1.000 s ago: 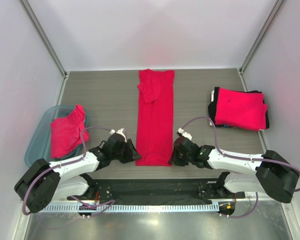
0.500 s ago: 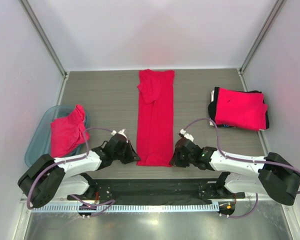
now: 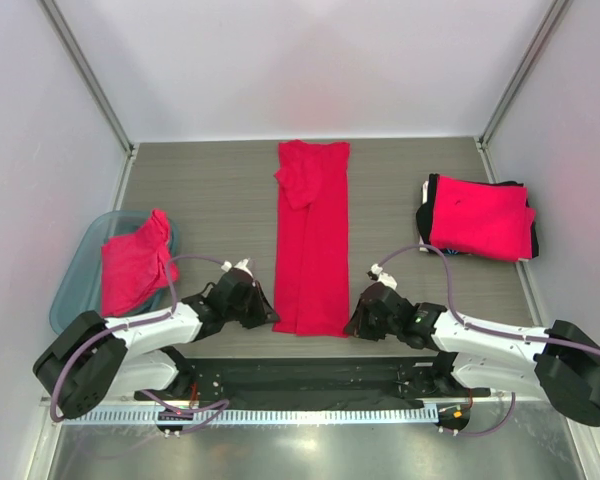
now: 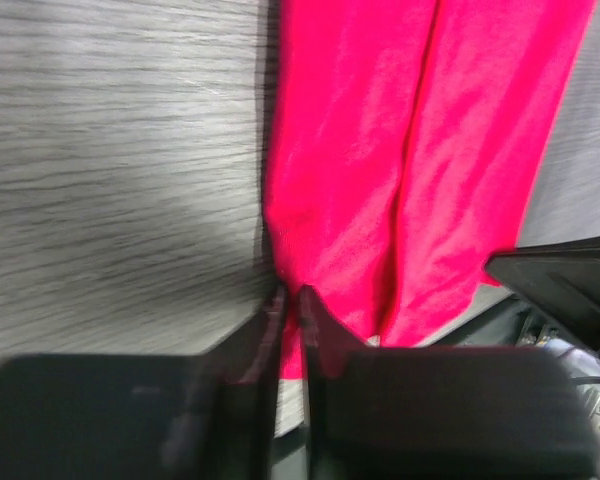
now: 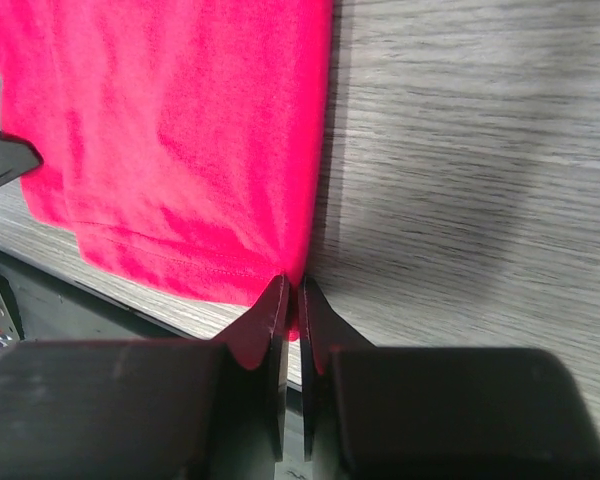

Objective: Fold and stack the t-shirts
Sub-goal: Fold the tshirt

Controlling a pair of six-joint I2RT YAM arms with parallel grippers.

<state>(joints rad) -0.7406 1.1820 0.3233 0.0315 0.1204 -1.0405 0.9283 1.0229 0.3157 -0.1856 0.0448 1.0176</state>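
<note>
- Two corners of one near hem are held. The left gripper (image 3: 268, 314) is pinched closed on the left corner of the long red t-shirt folded into a narrow strip (image 3: 310, 240), and the right gripper (image 3: 356, 322) on the right corner. Each wrist view shows a sliver of red cloth between nearly touching fingers.
- Change over the last second: the right arm has slid outward and toward the near edge, and the hem has squared up. The left arm has hardly moved.
- Meaning, as a judgement: both grasps look set, so the hem seems ready to be lifted toward the collar end for the crosswise fold.
- Stack: folded red shirt on dark garments (image 3: 478, 217), far right, well apart from the strip.
- Pending: crumpled red shirt (image 3: 132, 265) draped in the teal plastic tub (image 3: 72, 290), left.
- Surface: grey wood-grain tabletop (image 3: 200, 190).
- Room: plain white enclosure walls (image 3: 300, 60).
</note>
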